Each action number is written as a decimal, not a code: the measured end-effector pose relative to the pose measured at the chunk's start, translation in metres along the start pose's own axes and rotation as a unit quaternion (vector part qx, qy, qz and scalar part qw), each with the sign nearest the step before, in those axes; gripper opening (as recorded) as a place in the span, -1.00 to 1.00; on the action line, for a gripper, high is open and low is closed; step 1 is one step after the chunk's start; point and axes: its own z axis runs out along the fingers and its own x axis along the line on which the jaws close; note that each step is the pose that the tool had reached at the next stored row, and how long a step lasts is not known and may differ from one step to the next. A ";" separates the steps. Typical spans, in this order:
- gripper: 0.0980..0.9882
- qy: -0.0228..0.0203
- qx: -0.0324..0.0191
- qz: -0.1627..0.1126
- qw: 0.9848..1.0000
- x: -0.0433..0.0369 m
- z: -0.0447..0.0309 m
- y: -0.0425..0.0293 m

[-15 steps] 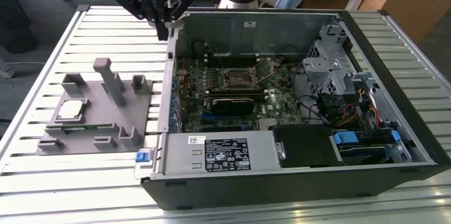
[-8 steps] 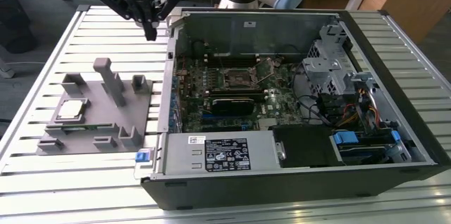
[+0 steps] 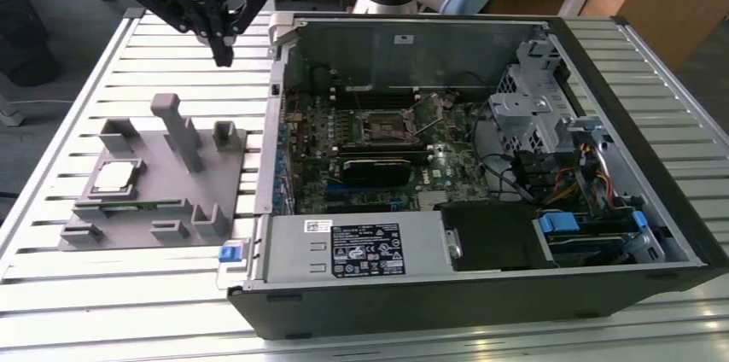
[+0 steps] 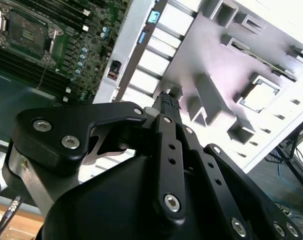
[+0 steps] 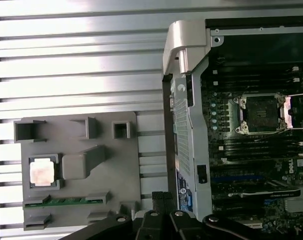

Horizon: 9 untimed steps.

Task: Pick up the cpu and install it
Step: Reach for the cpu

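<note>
Nearest the lens in both wrist views is the black body of the pincer (image 4: 170, 102), its linked arms running out to the tips. The fingers are drawn together at the tips, with nothing between them.

The exterior view places the pincer (image 3: 222, 53) in the air above the slatted table (image 3: 114, 311), near the table's edge farthest from that camera. It is beyond the grey fixture plate (image 3: 114, 230) and well apart from the cpu (image 3: 115, 177). This view also takes in the whole open computer case (image 3: 456, 298), with its power supply (image 3: 353, 247) and drive cage (image 3: 535, 110). The case stands beside the fixture plate, which lies toward the table's edge on the exterior view's left.

The first wrist view looks straight down past the pincer tips (image 5: 164, 200) and gives the plainest sight of the cpu (image 5: 43, 172). It is a small flat square with a bright silvery-white top and a thin darker border. It lies level in a square recess of the fixture plate (image 5: 106, 165). A long green memory stick (image 5: 66, 201) lies in a slot just beside it. The same view shows the motherboard socket (image 5: 261, 114) inside the case, with no chip seated in it.

The second wrist view shows the cpu (image 4: 259, 95) obliquely, washed pale by glare, and the socket (image 4: 24, 32).
</note>
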 end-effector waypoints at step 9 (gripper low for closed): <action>-0.98 0.000 0.000 0.000 1.000 0.0226 0.0005 -0.0017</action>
